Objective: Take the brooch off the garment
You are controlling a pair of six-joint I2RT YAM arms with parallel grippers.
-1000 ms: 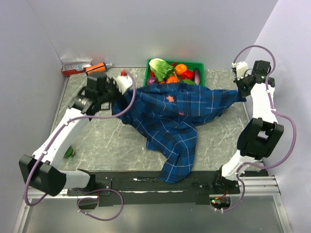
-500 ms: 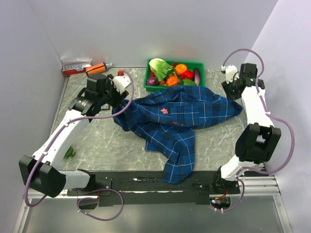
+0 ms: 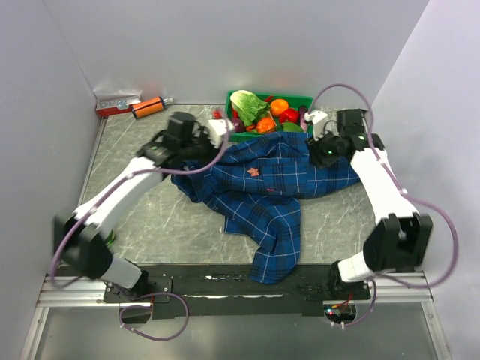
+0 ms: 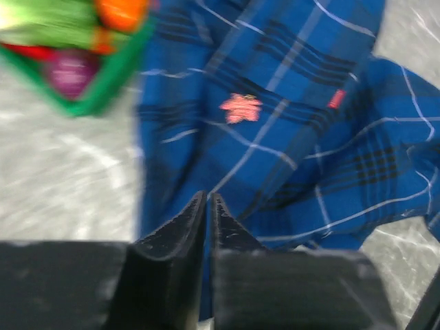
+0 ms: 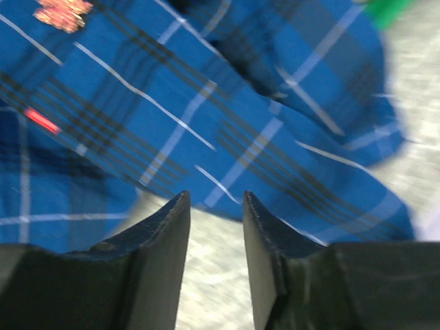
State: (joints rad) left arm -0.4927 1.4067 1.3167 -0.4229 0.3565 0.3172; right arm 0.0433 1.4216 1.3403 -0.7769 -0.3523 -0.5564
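**Hovering over the shirt, both grippers empty, brooch still pinned**

- Left gripper (image 4: 207,196): all but closed, only a thin slit between the fingers, nothing in it. It hangs above the left part of the garment (image 3: 279,204). Can't tell whether the tips touch the cloth.
- Brooch (image 4: 240,108): sits on the cloth ahead of the left fingertips and clearly apart from them. Small pinkish-gold, star-like shape. The wrist view is motion-blurred, so no finer detail.
- Red tag (image 4: 336,99): on the same panel, off to the side of the brooch.
- Right gripper (image 5: 214,197): fingers parted with a clear gap, holding nothing. It is above the right part of the garment, with the cloth edge and a strip of bare counter (image 3: 142,217) under the tips.
- In the right wrist view the brooch is at the far top-left corner, well apart from the fingers.
- Overhead, the brooch lies on the upper middle of the garment, between the two grippers and nearer neither by much.
- The garment is spread and rumpled across the counter, with one part trailing to the near edge.
- Green crate (image 3: 309,100) of vegetables: behind the garment, the shirt's back edge right against its front wall.
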